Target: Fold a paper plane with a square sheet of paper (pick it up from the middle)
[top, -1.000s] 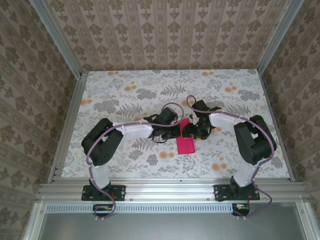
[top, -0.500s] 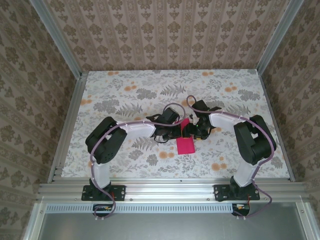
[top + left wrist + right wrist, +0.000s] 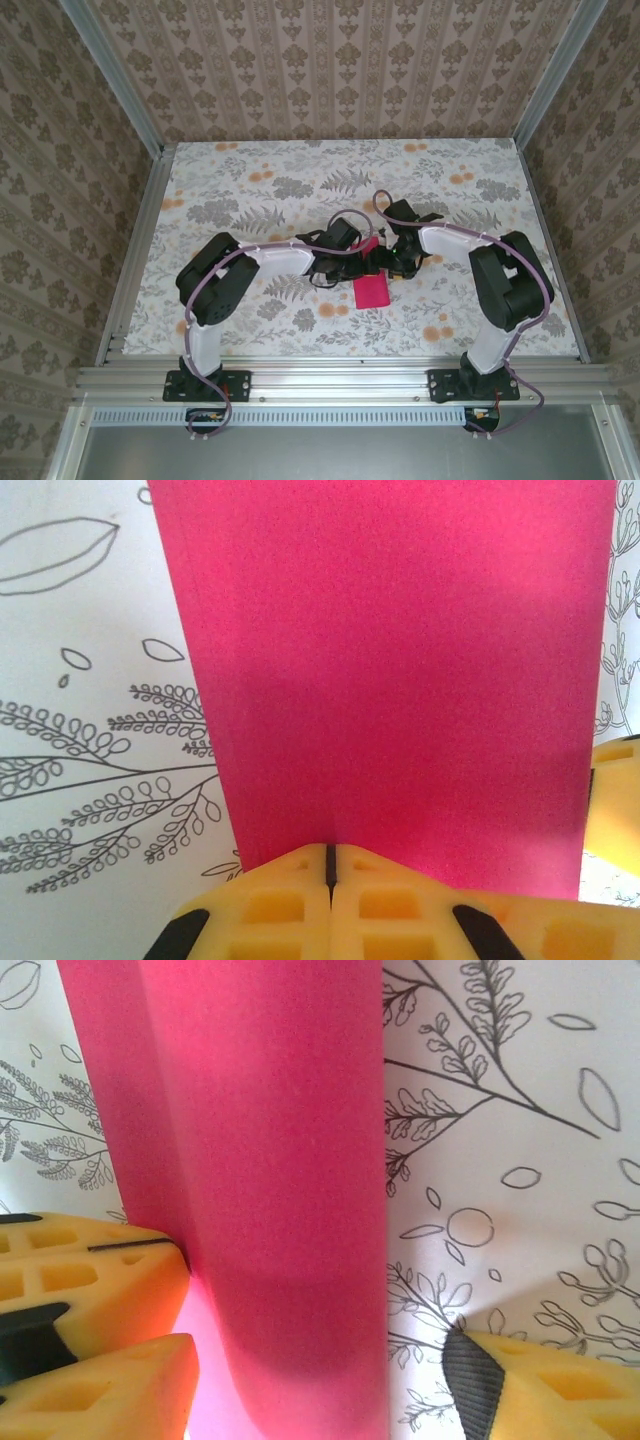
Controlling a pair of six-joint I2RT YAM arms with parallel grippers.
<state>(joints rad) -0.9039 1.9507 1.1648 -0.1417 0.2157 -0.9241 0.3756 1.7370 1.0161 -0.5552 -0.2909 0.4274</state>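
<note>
Your left pincer (image 3: 328,860), two yellow moulded fingers, has its tips pressed together with the seam shut. It sits partway along the thin magenta-pink square sheet of paper (image 3: 400,660). In the left wrist view the sheet runs from those tips toward 12 o'clock across the white leaf-printed tabletop (image 3: 80,780).

Your right pincer (image 3: 320,1360) stands apart. In its own view one yellow finger is at 7 o'clock and the other at 5 o'clock, and the pink band passes between them. Neither finger plainly touches it. From above, both pincers meet near the table's centre. The flat part of the sheet lies at their 6 o'clock, and a small pink flap is raised between them.

**What could go wrong**
- If the right pincer closes while the rounded fold sits off-line, you will likely set a skewed crease.
- If the left tips slide or lift, paper this light could shift and the layers could slip apart.
- One right finger (image 3: 618,800) sits just beside the left tips at 4 o'clock, so a careless closing move could knock them together.

**What is hidden or unclear**
- You cannot tell whether the left tips pinch the paper or only pin it down, because they cover the spot where they meet it.
- The far edge is cut off at 12 o'clock in both wrist views.
- The number of layers is hard to judge.
- From above, the arms cover most of the raised flap.
</note>
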